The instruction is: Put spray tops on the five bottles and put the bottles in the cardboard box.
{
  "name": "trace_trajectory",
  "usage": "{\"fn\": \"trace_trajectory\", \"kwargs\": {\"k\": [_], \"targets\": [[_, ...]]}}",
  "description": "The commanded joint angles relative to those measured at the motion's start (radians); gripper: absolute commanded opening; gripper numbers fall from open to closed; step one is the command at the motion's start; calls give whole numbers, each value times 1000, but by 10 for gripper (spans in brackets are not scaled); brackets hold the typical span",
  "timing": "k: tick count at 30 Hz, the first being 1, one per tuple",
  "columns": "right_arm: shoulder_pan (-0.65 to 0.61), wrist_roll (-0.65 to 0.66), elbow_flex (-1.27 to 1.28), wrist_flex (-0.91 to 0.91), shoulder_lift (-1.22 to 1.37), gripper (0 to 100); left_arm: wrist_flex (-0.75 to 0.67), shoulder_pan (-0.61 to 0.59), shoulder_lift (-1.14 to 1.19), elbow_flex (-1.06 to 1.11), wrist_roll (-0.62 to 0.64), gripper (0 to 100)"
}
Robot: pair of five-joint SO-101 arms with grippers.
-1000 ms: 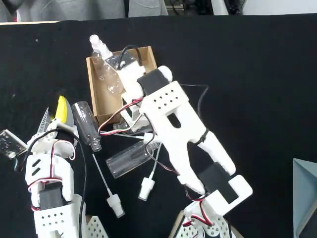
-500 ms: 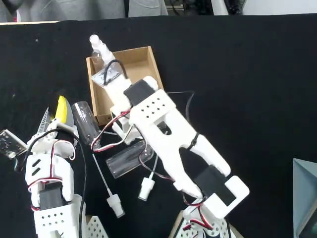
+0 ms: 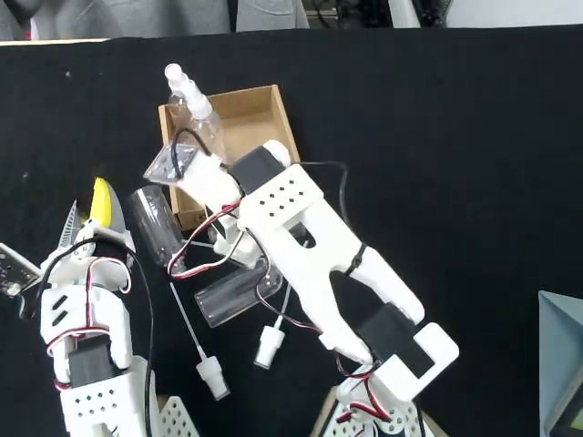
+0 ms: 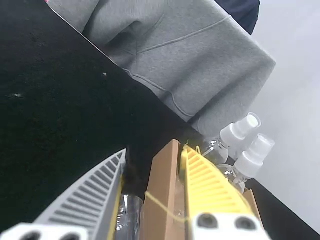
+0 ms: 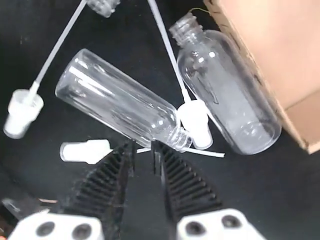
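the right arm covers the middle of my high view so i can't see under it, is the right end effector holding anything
Observer: No. The right wrist view shows the right end effector empty, its black fingers a narrow gap apart, close to the open neck of a clear plastic bottle lying on the black table.
Operator: any spray top close to that neck
Observer: Yes, a white plastic spray top lies beside it; its thin tube runs between that bottle and a second topless clear bottle next to the brown cardboard box.
Operator: any other top there
Observer: Another white spray top lies on the table beside one finger.
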Motion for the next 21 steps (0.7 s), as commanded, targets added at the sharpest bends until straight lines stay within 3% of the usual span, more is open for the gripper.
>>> {"fn": "trace_trajectory", "kwargs": {"k": [1,7,14,21], "targets": [[-18,107,-8,-31,-74,13,-26,-10,-9,-42,12,159],[-20,232,-4,-60,-73,34,-26,-10,-9,-42,12,159],[-20,307,8,-66,-73,255,-26,-10,-9,-42,12,159],[-18,384,84,-118,-73,212,-26,-10,-9,-42,12,159]]}}
